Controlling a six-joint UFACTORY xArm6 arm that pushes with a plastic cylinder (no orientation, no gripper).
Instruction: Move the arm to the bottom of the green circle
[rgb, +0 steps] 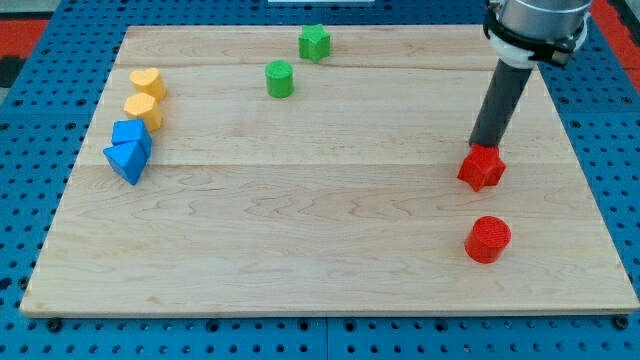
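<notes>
The green circle (279, 79) stands near the view's top, left of centre. A green star-shaped block (314, 42) sits just above and to its right. My tip (481, 146) is at the view's right, touching the top of a red star-shaped block (481, 168), far to the right of and below the green circle. The rod rises from there to the arm at the view's top right.
A red circle (488, 240) lies below the red star. At the left are a yellow heart (148, 82), a second yellow block (143, 109), a blue block (132, 133) and a blue triangle (124, 160). The wooden board (320, 270) ends on a blue pegboard.
</notes>
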